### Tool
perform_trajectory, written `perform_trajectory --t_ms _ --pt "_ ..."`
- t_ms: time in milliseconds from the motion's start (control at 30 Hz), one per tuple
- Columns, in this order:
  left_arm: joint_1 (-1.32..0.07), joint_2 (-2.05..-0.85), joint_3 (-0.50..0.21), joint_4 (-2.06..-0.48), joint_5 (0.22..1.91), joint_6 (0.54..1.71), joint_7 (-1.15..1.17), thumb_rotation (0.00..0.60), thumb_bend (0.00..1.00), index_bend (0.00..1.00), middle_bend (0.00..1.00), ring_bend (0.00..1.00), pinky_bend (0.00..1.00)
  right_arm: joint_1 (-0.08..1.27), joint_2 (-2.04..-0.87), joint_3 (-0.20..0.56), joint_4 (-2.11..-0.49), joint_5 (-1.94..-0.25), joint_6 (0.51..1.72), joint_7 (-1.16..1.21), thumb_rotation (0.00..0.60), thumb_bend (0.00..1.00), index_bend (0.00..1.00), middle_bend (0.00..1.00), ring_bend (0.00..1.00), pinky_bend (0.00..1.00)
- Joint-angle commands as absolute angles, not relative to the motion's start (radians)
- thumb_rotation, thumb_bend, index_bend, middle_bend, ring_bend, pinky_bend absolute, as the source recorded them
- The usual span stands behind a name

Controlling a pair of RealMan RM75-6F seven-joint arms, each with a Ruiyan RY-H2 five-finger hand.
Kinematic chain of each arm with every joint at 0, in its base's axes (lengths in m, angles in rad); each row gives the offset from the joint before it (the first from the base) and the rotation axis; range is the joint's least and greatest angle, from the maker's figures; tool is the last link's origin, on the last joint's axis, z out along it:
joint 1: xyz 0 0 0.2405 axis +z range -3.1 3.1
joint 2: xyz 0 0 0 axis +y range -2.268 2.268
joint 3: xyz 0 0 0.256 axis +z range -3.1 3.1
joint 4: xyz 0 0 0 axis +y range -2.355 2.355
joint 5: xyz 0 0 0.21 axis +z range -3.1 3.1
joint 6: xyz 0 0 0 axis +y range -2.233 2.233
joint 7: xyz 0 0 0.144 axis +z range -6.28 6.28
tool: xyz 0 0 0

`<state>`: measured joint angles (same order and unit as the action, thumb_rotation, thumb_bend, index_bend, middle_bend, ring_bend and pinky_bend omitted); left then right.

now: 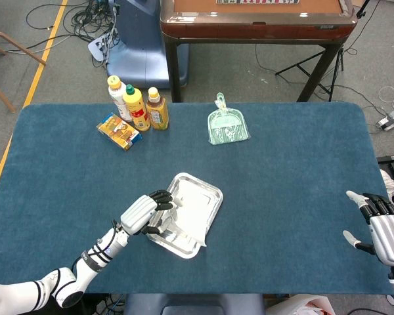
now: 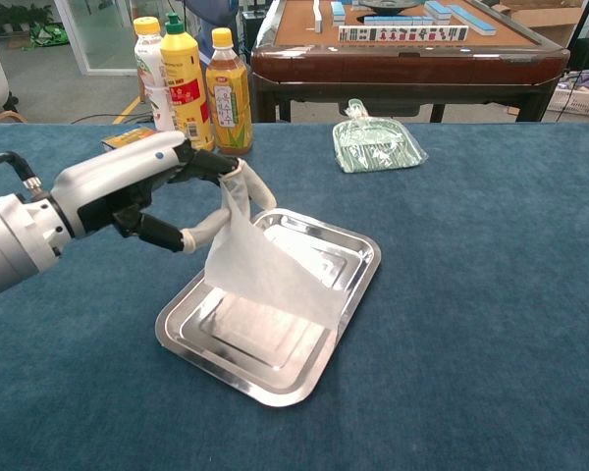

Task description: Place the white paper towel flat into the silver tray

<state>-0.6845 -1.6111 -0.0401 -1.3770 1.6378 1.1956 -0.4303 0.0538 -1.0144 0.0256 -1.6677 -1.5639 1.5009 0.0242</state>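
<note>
The left hand pinches the white paper towel by one corner above the silver tray at frame centre; let go now, it might crumple or drape the rim. The right hand idles open.

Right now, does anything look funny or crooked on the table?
Only the white paper towel: the left hand holds one end up, so it slants down into the silver tray instead of lying flat. Nothing looks spilled or broken.
</note>
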Motion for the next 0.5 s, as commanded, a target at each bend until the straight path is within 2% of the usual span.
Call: perform_trajectory --t_ms 33,500 --pt "-0.671 -1.614 -0.024 -1.347 1.638 1.202 -0.426 0.6 0.51 0.61 0.33 0.25 0.17 0.054 -1.013 0.027 -1.668 -1.564 1.502 0.024 0.6 0.2 0.18 0.26 0.16 0.17" --pt "-0.625 -1.63 0.006 -1.231 1.637 1.234 -0.341 0.6 0.51 0.6 0.33 0.25 0.17 0.057 -1.016 0.027 -1.675 -1.567 1.497 0.016 0.6 0.2 0.18 0.26 0.16 0.17"
